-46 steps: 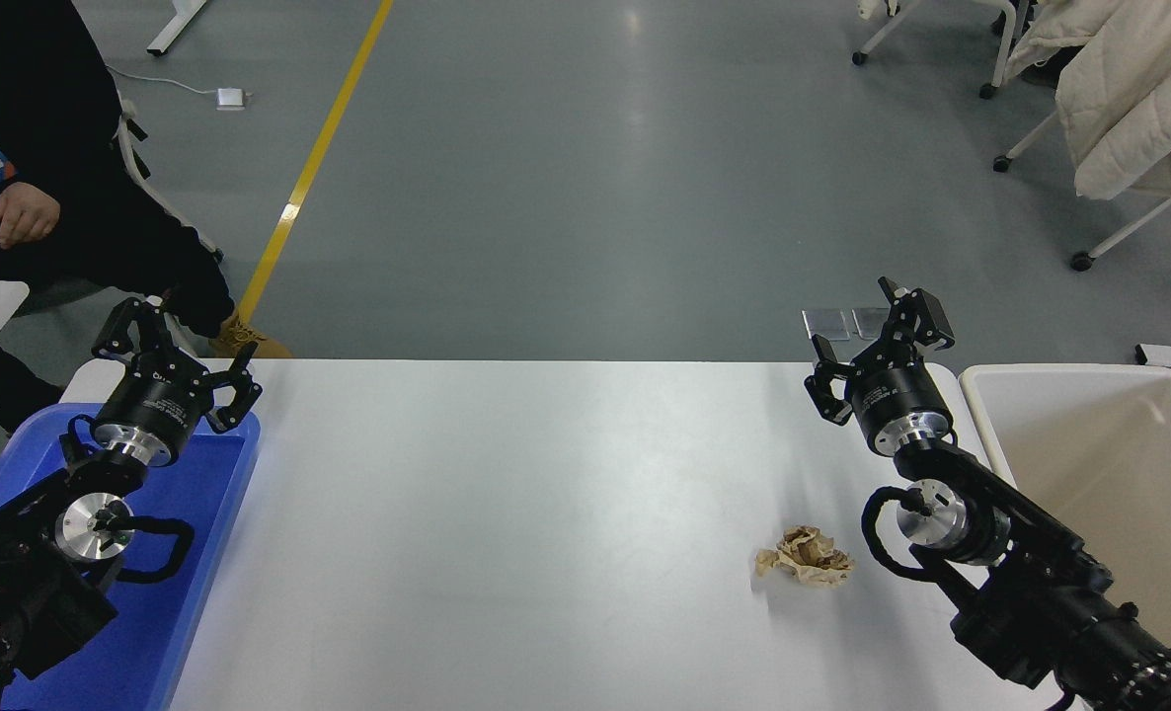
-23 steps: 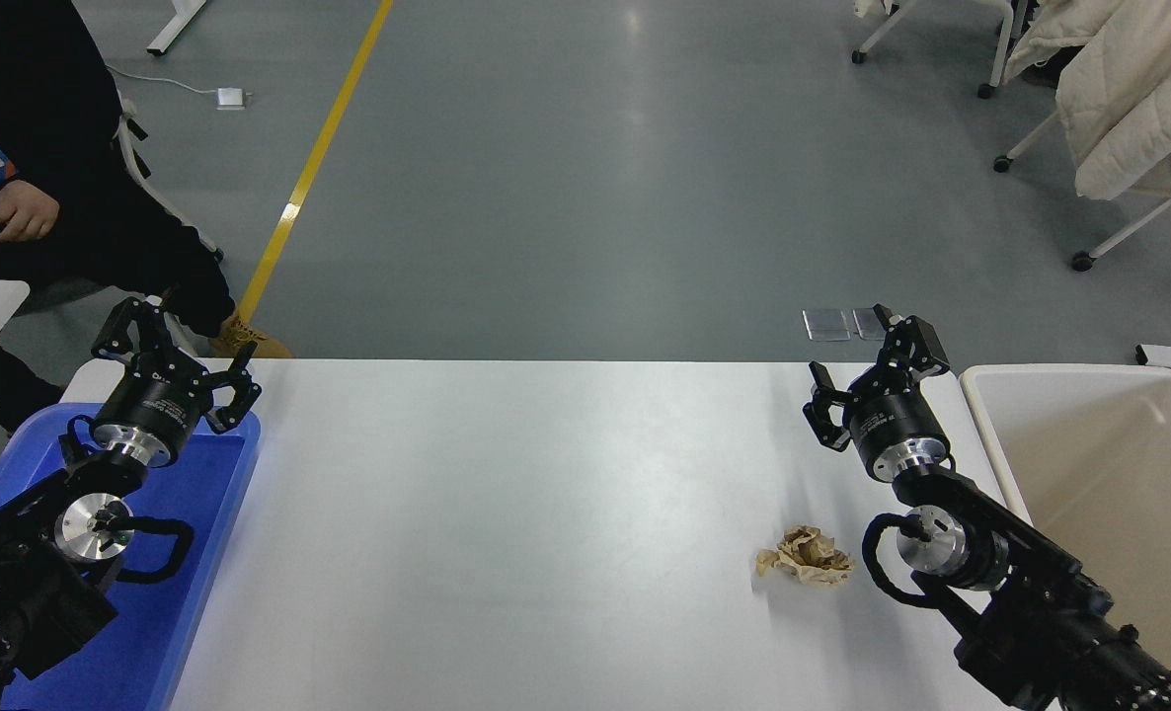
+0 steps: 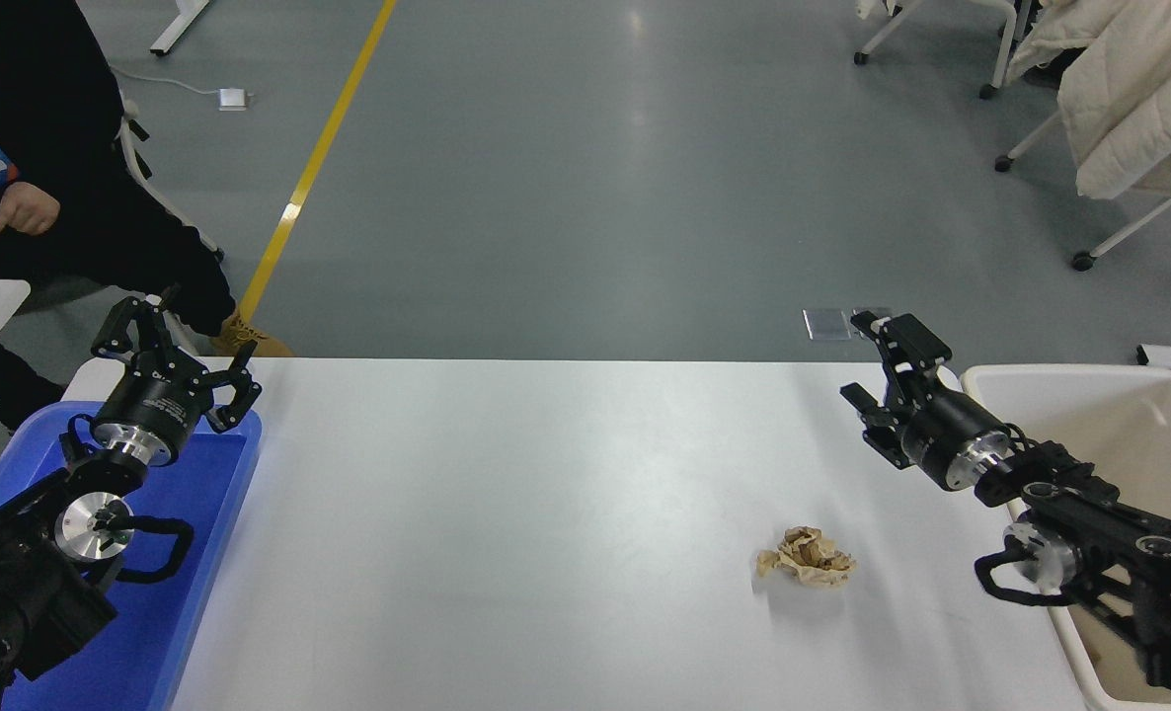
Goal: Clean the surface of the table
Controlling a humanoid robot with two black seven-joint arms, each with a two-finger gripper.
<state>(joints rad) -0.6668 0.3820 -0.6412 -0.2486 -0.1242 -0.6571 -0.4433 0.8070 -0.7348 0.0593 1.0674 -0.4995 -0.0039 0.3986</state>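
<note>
Table surface with crumpled paper, right tool open above far edge, arm angled leftward

Surface: white table surface, plain and smooth.
On it: 1 crumpled brown paper ball, toward 4 o'clock.
Left edge: blue tray, at 8 o'clock.

A crumpled paper wad lies on the table surface, toward my right. A tray sits at the left end under my left gripper. A bin stands at the right edge beside my right gripper.
</note>
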